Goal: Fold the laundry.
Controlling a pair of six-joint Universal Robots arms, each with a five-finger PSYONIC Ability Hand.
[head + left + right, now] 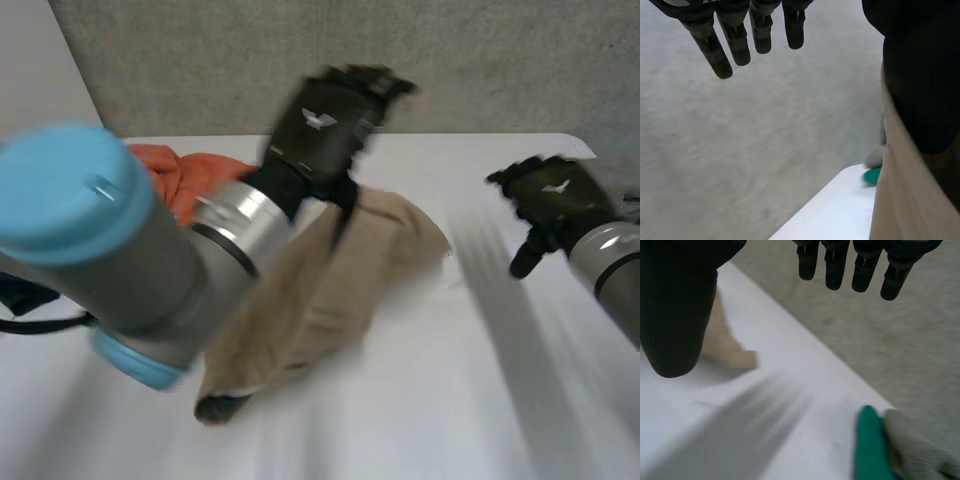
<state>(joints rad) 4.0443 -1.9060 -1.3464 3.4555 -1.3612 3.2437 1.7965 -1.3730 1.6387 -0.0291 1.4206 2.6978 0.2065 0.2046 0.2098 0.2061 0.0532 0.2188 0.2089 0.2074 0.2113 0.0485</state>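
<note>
A tan cloth [340, 280] lies crumpled in the middle of the white table [450, 400], one part rising toward my left hand. That left hand [330, 115] hovers over the cloth's far end. Its fingers [740, 40] are straight and spread, and the tan cloth [900, 195] hangs beside its thumb [920, 75]. Off to the cloth's right, my right hand [555, 200] is above the table, apart from the cloth. Its fingers [840, 265] are straight and hold nothing. Past its thumb [675, 305] an end of the tan cloth [735, 357] shows.
An orange garment [185, 180] is bunched at the back left of the table, behind my left arm. A green item [872, 445] and a grey cloth [920, 450] lie at the table's edge. A dark thing [20, 295] sits at the far left.
</note>
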